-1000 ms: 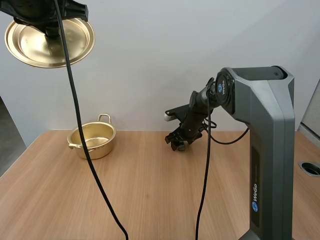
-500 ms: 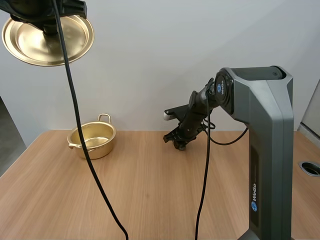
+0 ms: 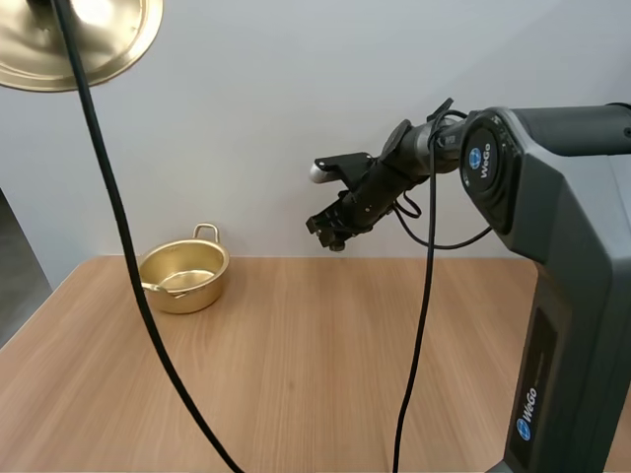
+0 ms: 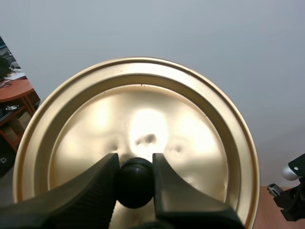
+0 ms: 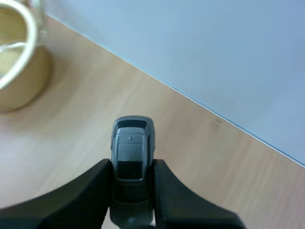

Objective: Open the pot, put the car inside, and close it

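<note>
The gold pot (image 3: 182,277) stands open at the table's far left, and its rim (image 5: 19,57) curves past the edge of the right wrist view. High above it hangs the gold lid (image 3: 74,39). My left gripper (image 4: 136,167) is shut on the lid's black knob (image 4: 136,182), with the lid (image 4: 143,119) facing the camera. My right gripper (image 3: 333,235) is raised over the table's middle back, well right of the pot. It is shut on a small grey toy car (image 5: 132,157), pinched between the fingers (image 5: 90,191) above the wood.
The wooden table (image 3: 296,374) stretches bare from the pot to the right arm's grey base column (image 3: 567,345). A pale wall stands close behind the table's back edge.
My right gripper closed on the car and rose off the table, swinging slightly left. The lid in my left gripper moved higher and to the left.
</note>
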